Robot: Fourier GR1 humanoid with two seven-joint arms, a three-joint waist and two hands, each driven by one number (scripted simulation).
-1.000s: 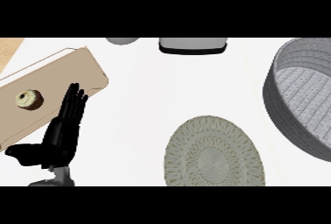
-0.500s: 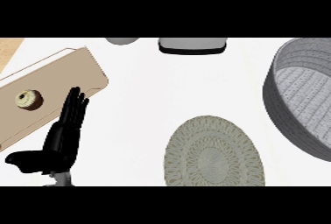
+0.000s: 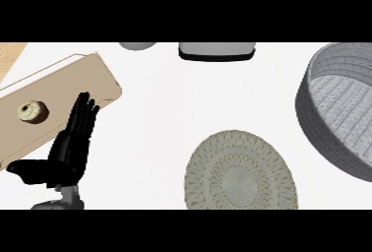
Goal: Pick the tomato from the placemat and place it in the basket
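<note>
Across the whole frame runs the white worktop (image 3: 160, 138). At the right edge stands the grey woven basket (image 3: 341, 113), partly cut off, and nothing shows in the part that is visible. Lower centre lies the round placemat (image 3: 240, 171), bare. At the left, a tan board (image 3: 54, 101) lies tilted, with a small cupcake on it. Along the upper edge sit a dark-rimmed white dish (image 3: 216, 50) and a grey round object (image 3: 138, 45), both cropped.

The left robot hand (image 3: 69, 147) stands at the lower left, fingers straight and pointing up against the board's edge, thumb out to the left, holding nothing. Compared with a second ago it sits slightly higher and its forearm shows more; otherwise nothing has moved. The right robot hand is out of view.

No tomato can be seen: not on the placemat, nor in the basket's visible part. Judging from this, the pick cannot start until the tomato is found.
</note>
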